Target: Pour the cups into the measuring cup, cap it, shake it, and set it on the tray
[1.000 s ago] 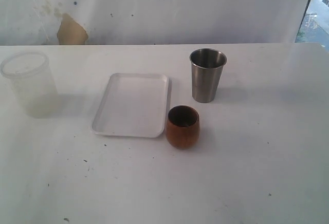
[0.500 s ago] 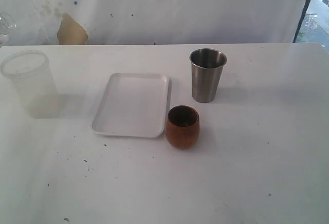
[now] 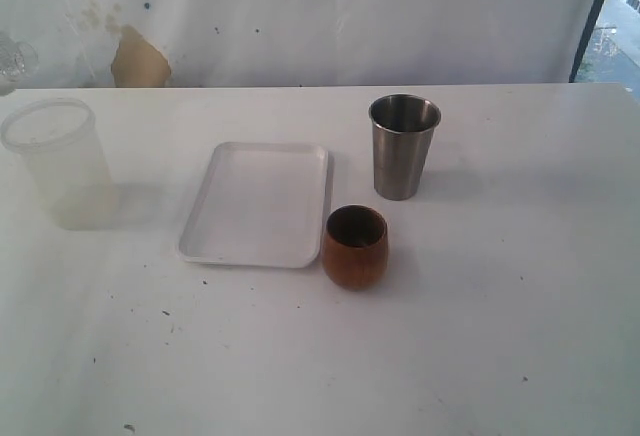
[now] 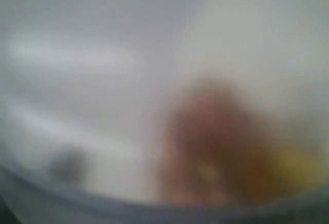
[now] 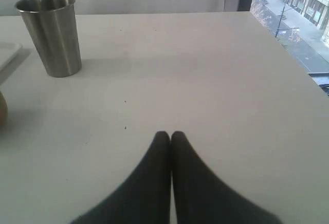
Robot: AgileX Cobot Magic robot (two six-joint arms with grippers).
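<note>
While the right gripper (image 5: pixel 170 135) hangs over bare table (image 5: pixel 216 80) with its black fingers pressed tip to tip and nothing between them, the left wrist view is pure blur: grey haze and a brownish smear (image 4: pixel 216 142). The left gripper is tipped close to level and holds something wide; can't tell what.

From the right wrist, the steel tumbler (image 5: pixel 50 34) stands upright across open tabletop with nothing in the way. A sliver of the tray (image 5: pixel 7 54) and of the wooden cup (image 5: pixel 1 112) shows at the frame edge. A window (image 5: pixel 288 8) lies past the table's end.

In the exterior view, the tumbler is right of the tray's far corner. The wooden cup is nearer the camera, just beside the tray's near right corner; touching or not, unclear. The tray is flat and mid-table. A frosted cup (image 3: pixel 58 161) stands upright, well apart to the tray's left. Above it, at the frame's left edge, is a clear glinting thing (image 3: pixel 10 56), too cut off to identify. Behind is a white wall (image 3: pixel 350 16) with a tan patch (image 3: pixel 138 59).
</note>
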